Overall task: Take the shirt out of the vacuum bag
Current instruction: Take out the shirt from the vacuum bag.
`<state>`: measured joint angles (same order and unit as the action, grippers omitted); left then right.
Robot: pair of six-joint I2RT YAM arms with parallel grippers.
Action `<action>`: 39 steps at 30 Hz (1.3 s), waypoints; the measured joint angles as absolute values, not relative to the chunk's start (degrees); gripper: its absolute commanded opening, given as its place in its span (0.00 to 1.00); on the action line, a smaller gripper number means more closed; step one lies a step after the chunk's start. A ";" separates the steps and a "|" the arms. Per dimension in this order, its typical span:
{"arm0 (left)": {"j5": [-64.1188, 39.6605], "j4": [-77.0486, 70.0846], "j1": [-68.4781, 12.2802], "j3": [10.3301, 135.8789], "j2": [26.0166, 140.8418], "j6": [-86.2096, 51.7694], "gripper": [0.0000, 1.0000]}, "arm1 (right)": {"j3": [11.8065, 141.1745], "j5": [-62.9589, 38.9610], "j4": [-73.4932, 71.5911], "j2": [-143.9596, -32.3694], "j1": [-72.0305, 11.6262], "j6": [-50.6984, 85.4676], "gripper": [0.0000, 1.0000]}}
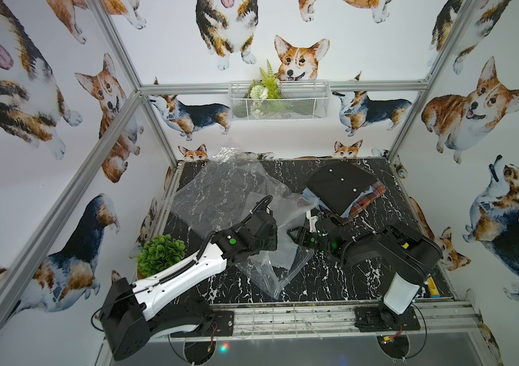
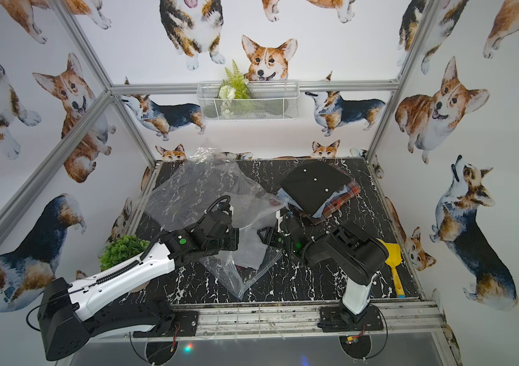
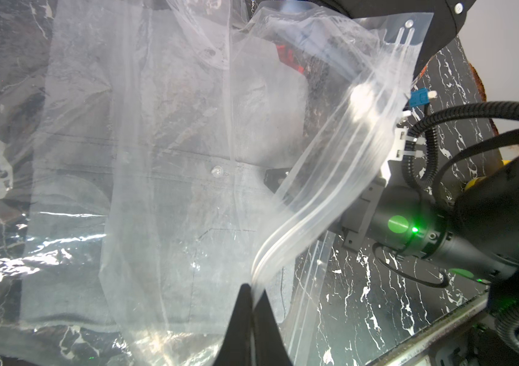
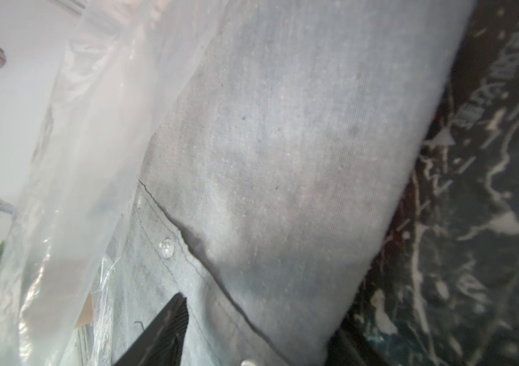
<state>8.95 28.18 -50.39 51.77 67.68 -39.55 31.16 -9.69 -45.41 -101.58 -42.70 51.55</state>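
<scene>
**A:** What has the left pincer got?

**B:** It is clamped tight on the zip-seal edge of the vacuum bag and holds that lip up off the worktop. I judge this is to keep the mouth gaping.

**A:** And opposite it?

**B:** The right pincer faces it and is nosed into the mouth. Its jaws stand apart with the gray shirt between them. I cannot tell whether they press the cloth yet.

**A:** So where is the shirt?

**B:** It lies flat inside the bag, under the lifted film, directly ahead of both pincers. Its buttoned placket runs beside one of the right fingers. None of it looks clear of the bag.

**A:** Farther out?

**B:** Beyond the right pincer is a stack of folded shirts, a black one on top. That is probably where removed shirts go. Behind the left pincer, beside its arm, a potted plant stands clear of the work.

**A:** What does the next move need?

**B:** A firm pinch on cloth alone, then a pull away from the left pincer. The slippery film could drag along.
</scene>
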 measured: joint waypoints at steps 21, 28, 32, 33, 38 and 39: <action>11.44 27.81 -50.39 50.02 64.05 -40.07 0.00 | 38.50 -9.52 -41.91 -101.60 -43.38 52.51 0.02; 14.72 28.62 -50.39 53.67 59.46 -39.92 0.00 | 39.13 -9.67 -39.81 -98.83 -43.66 52.07 0.08; 17.04 29.12 -50.39 55.59 57.30 -38.98 0.00 | 38.94 -9.93 -40.03 -100.53 -43.83 51.68 0.15; 17.52 29.47 -50.39 55.96 57.10 -38.63 0.00 | 38.85 -10.39 -40.14 -101.36 -43.83 51.86 0.17; 18.35 30.79 -50.39 56.64 57.21 -37.71 0.00 | 38.46 -11.40 -40.86 -103.48 -43.83 52.80 0.24; 18.46 31.11 -50.41 56.64 57.12 -37.71 0.00 | 38.41 -11.62 -40.88 -103.48 -43.83 52.84 0.26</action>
<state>18.46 31.11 -50.41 56.64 57.12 -37.71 38.41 -11.62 -40.88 -103.48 -43.83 52.84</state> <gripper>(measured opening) 0.060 0.226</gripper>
